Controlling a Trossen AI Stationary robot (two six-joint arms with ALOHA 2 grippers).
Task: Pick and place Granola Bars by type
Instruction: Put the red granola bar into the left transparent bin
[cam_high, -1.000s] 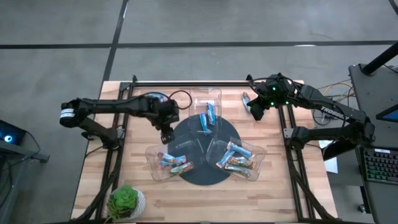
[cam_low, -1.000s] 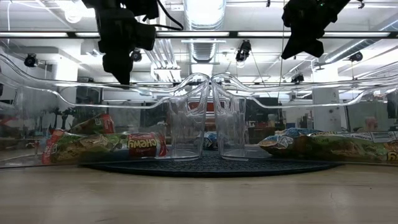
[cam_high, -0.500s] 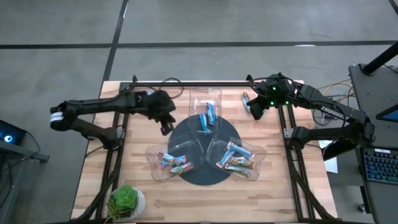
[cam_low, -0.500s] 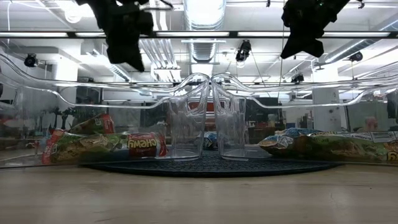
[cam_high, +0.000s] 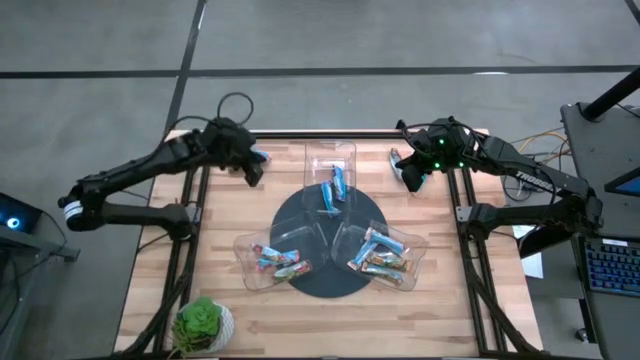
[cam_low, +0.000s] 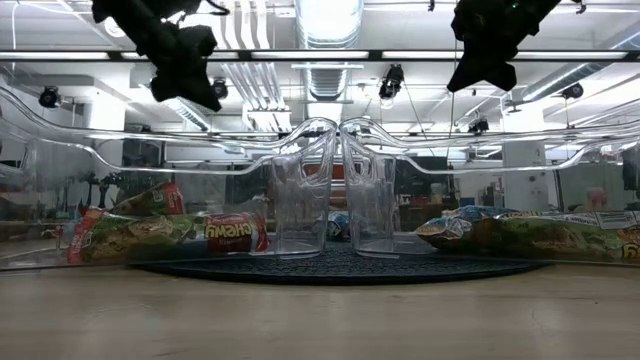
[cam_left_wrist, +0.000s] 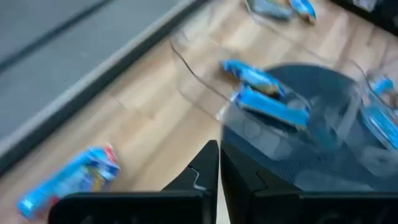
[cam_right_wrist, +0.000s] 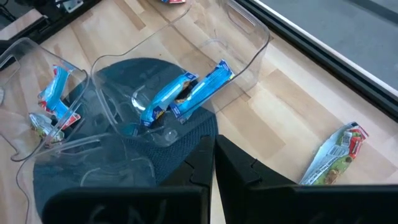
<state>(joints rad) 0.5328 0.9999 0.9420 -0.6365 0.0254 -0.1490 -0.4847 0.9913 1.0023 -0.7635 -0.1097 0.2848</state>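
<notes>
Left hand (cam_high: 252, 166) farther back, now closed.

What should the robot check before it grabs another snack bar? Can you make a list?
1. Left gripper empty and shut: ok, nothing is between its closed fingers.
2. Right gripper empty and shut: ok; it waits over the table's far right side.
3. Loose blue bar on the wood near the left gripper reachable: ok, nothing covers it.
4. Loose green-and-white bar by the right gripper reachable: ok, it lies flat on bare wood.
5. Far tray has room: ok, only two blue bars inside.
6. Jaws open for a grab: not ok, both are shut.
</notes>
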